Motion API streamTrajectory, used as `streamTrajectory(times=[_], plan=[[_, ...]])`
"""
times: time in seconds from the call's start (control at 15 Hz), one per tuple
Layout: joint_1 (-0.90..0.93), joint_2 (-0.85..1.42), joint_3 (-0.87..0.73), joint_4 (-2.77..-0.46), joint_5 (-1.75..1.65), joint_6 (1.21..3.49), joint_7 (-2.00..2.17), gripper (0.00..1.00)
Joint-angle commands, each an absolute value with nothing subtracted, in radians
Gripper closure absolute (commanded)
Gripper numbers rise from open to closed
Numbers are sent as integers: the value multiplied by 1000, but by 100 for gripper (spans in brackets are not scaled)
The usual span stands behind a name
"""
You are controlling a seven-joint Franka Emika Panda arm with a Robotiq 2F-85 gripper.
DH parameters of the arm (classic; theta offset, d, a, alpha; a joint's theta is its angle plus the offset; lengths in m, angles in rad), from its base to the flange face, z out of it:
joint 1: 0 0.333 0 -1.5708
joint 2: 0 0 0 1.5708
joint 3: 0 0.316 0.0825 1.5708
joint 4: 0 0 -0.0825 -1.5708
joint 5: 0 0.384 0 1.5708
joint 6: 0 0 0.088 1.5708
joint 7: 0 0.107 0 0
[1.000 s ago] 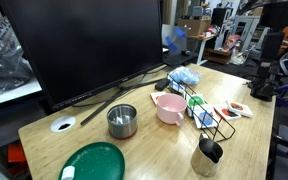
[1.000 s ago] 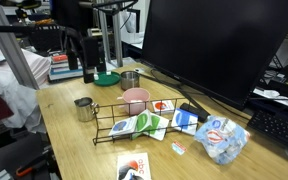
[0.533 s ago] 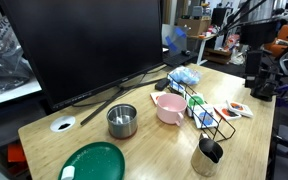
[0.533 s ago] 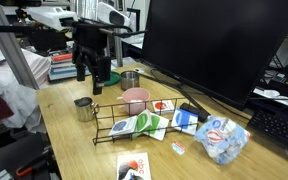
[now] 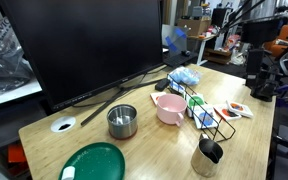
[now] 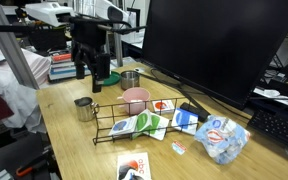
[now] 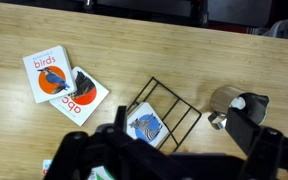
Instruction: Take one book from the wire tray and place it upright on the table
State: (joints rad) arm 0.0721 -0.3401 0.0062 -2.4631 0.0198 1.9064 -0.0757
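One green book (image 6: 125,125) leans in the single wire tray (image 6: 102,122), centre of the frame in an exterior view, with two other covers beside it. Two booklets (image 7: 49,72) lie on the surface (image 7: 184,55). The book is lower right of the hand (image 6: 94,75), well apart. The hand is spread wide, empty and touching nothing.

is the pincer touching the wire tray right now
Apart. In an exterior view the pincer hangs high and off to one side of the wire tray, with a clear gap between them.
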Motion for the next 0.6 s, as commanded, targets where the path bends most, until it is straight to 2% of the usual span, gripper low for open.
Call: streamTrajectory(times=[0.0, 0.53], plan=[[64, -340, 14, -2462, 22, 1905, -77, 0], [45, -170, -41, -2300, 49, 1839, -192, 0]])
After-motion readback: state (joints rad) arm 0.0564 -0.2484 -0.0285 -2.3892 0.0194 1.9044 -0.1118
